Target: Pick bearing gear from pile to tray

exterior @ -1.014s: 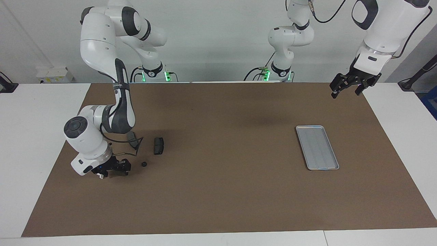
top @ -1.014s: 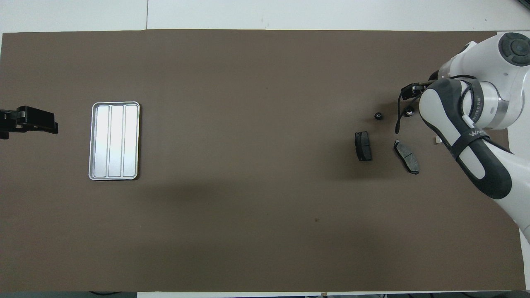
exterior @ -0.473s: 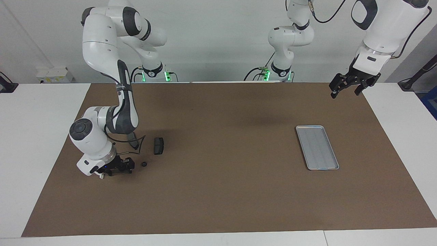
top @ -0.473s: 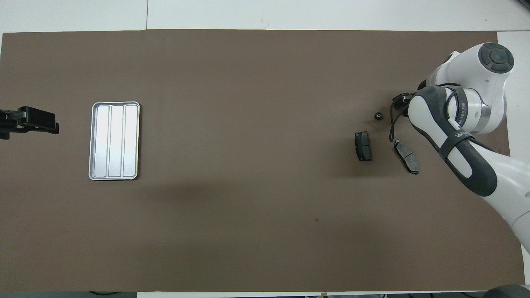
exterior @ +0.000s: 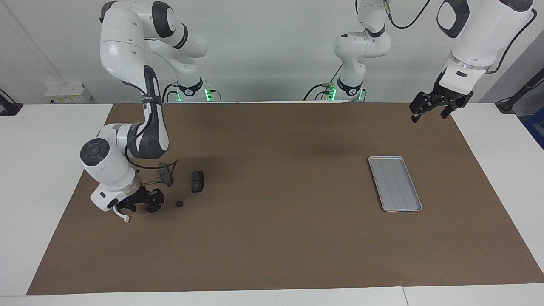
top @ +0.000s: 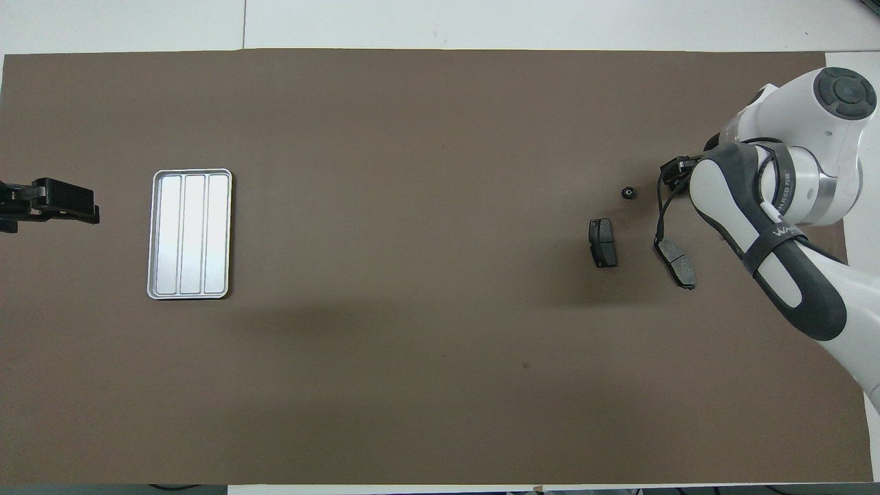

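The pile lies at the right arm's end of the brown mat: two dark grey brake pads (exterior: 197, 181) (exterior: 165, 172) and a small black round piece (exterior: 179, 204), which also show in the overhead view (top: 603, 242) (top: 675, 262) (top: 627, 192). My right gripper (exterior: 149, 206) hangs just above the mat beside the pile, open by a second black round piece, the bearing gear (exterior: 152, 208). A small white curved piece (exterior: 123, 217) shows under its wrist. The silver tray (exterior: 395, 183) lies empty toward the left arm's end. My left gripper (exterior: 437, 107) waits open, raised over the mat's edge.
The brown mat (exterior: 276, 238) covers most of the white table. In the overhead view the right arm (top: 777, 227) covers part of the pile, and the left gripper (top: 48, 206) shows beside the tray (top: 190, 234).
My right gripper has shifted a little, still open, and its wrist has swung slightly. The left gripper has hardly moved.
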Controlling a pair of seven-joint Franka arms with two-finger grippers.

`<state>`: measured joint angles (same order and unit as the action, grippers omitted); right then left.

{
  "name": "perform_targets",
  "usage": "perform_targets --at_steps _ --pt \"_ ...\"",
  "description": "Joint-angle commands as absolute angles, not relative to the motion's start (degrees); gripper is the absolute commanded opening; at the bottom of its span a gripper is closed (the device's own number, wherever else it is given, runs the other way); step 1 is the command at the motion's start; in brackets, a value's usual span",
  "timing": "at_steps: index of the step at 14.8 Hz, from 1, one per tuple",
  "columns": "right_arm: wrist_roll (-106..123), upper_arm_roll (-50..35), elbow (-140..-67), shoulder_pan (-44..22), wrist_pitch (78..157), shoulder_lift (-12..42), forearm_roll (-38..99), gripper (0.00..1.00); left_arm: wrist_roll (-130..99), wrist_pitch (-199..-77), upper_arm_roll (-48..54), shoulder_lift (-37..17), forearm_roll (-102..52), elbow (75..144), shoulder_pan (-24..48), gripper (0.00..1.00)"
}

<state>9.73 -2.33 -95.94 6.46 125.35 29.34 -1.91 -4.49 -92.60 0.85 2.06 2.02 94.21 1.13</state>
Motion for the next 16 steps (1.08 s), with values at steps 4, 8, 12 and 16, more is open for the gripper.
perform_targets --at_steps 4,8,12,16 --pt "10.02 -2.81 -98.52 6.59 127.08 28.65 -2.81 0.88 -5.80 -93.34 0.53 3.43 3.08 97.03 1.49 1.00" --pt "10.02 -2.81 -99.14 6.59 127.27 28.39 -2.81 0.53 -5.80 -93.52 0.62 4.48 3.08 98.78 0.88 1.00" --pt "10.02 -2.81 -99.14 6.59 127.09 28.30 -2.81 0.00 -5.89 -94.21 0.62 4.57 2.99 99.14 0.97 1.00" --pt "10.02 -2.72 -97.74 6.33 122.63 25.59 -2.81 0.00 -5.98 -94.74 0.62 4.57 2.90 99.23 0.97 1.00"
